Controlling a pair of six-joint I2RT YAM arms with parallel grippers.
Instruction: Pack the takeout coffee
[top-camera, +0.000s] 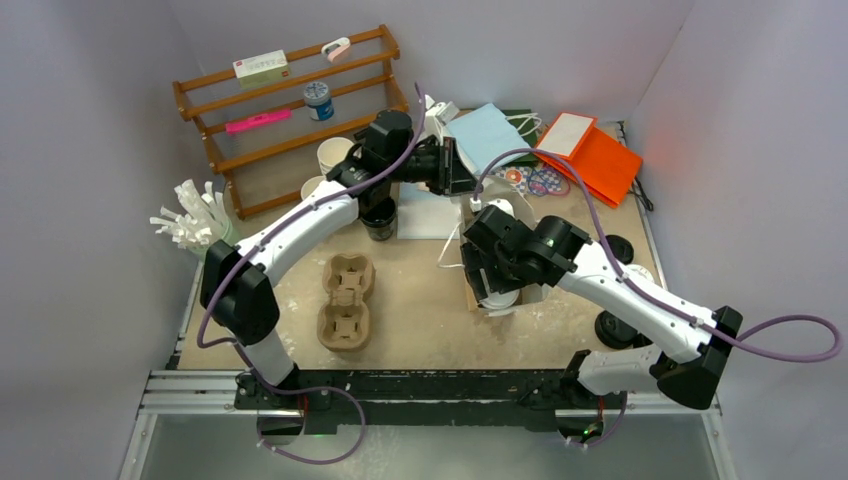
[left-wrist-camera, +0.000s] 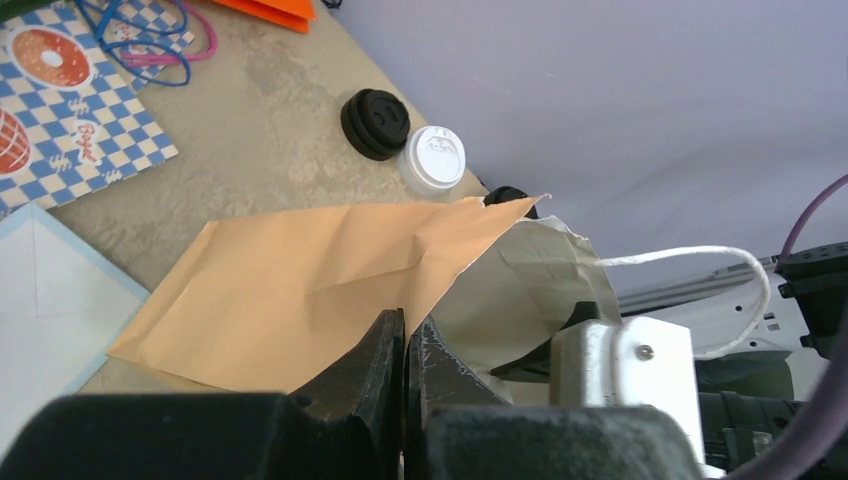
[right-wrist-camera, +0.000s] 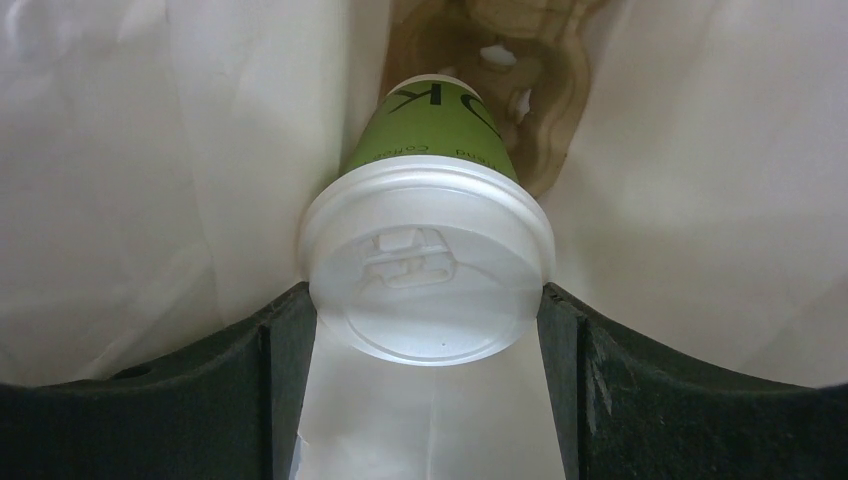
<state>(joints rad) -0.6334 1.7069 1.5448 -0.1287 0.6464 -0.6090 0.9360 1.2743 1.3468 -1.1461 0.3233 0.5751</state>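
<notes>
Inside the bag (left-wrist-camera: 300, 290), your right pincer (right-wrist-camera: 425, 297) is clamped on the cup (right-wrist-camera: 435, 125), one finger against each side of its white lid (right-wrist-camera: 420, 260). The cup is green-sided, with its base pointing deeper into the bag, where some brown moulded pulp shows. The bag's pale walls stand close on both sides of the fingers, leaving only a little open room around the cup.

Your left pincer (left-wrist-camera: 408, 330) has its jaws together on the bag's rim at the far side. The torn top edge rises to a point there, and the white cord handle (left-wrist-camera: 700, 255) loops just beside it.

Left of the bag, the bench (top-camera: 420, 310) lies open as far as the tray (top-camera: 345, 300). To the right, a black lid (left-wrist-camera: 375, 123) and a loose lid (left-wrist-camera: 432, 158) lie touching, near the bench's edge. Dust and pale smears mark the beige top. A rack (top-camera: 290, 110) stands at the far left, and plain grey walls close in on three sides.
</notes>
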